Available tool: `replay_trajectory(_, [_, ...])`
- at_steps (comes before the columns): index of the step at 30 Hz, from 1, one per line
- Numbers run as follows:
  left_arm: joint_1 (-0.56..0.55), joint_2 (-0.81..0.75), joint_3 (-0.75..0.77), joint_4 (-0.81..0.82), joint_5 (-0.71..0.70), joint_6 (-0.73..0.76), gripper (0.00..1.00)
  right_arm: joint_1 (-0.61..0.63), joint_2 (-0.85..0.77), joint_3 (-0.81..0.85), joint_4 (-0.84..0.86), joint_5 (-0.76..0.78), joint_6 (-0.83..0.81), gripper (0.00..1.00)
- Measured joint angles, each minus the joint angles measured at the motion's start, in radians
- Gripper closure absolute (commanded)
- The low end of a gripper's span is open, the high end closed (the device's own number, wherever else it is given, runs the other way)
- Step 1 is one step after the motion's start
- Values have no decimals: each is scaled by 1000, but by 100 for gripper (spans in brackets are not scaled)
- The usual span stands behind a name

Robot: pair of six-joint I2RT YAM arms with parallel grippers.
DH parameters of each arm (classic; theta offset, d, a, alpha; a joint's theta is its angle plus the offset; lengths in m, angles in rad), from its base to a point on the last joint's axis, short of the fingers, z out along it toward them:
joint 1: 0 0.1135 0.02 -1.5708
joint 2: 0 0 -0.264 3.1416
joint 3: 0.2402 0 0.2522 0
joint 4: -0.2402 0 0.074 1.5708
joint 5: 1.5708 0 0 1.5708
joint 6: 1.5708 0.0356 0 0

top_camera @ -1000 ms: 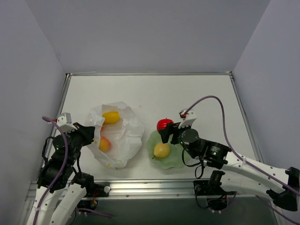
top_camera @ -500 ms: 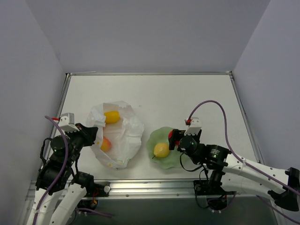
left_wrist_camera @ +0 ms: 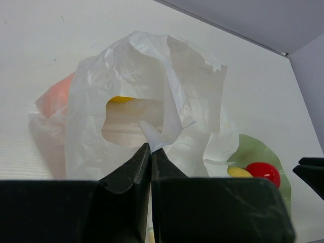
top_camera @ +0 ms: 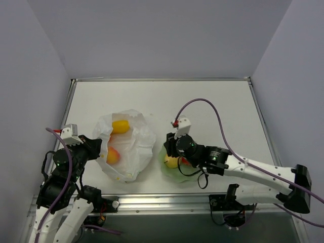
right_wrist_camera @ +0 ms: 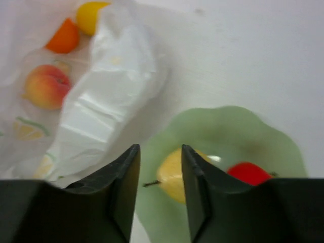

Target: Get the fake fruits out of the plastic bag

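Note:
The plastic bag (top_camera: 132,147) lies crinkled at the left. Inside it show the elongated yellow fruit (top_camera: 120,126) and the peach (top_camera: 112,157). My left gripper (top_camera: 99,146) is shut on a fold of the bag (left_wrist_camera: 152,86) at its near-left edge (left_wrist_camera: 151,146). My right gripper (top_camera: 170,148) is open and empty (right_wrist_camera: 159,157) well above the yellow pear (right_wrist_camera: 174,177). The red ball (right_wrist_camera: 248,173) lies beside the pear on the green plate (right_wrist_camera: 228,129). The right wrist view shows the orange ball (right_wrist_camera: 63,38), peach (right_wrist_camera: 44,86) and yellow fruit (right_wrist_camera: 91,14) in the bag (right_wrist_camera: 114,81).
The pale green wavy-edged plate (top_camera: 174,174) sits right of the bag, mostly under my right arm. It also shows in the left wrist view (left_wrist_camera: 258,149) with the red ball (left_wrist_camera: 264,172) on it. Walls close the table at the back and sides.
My right gripper carried the red ball down onto the plate, let it go, and moved left toward the bag. My left gripper kept its hold on the bag.

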Motion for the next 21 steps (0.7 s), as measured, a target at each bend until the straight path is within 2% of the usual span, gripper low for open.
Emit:
replay_trajectory(5, [0, -3, 36, -40, -68, -4, 97, 26, 279, 113, 277, -241, -171, 76])
replay_trajectory(9, [0, -32, 36, -69, -126, -29, 98, 30, 554, 296, 406, -401, -282, 71])
replay_trajectory(15, [0, -46, 33, -75, -132, -52, 98, -6, 862, 545, 452, -600, -404, 61])
replay_trajectory(21, [0, -41, 33, -60, -101, -71, 98, -101, 1032, 668, 437, -634, -499, 53])
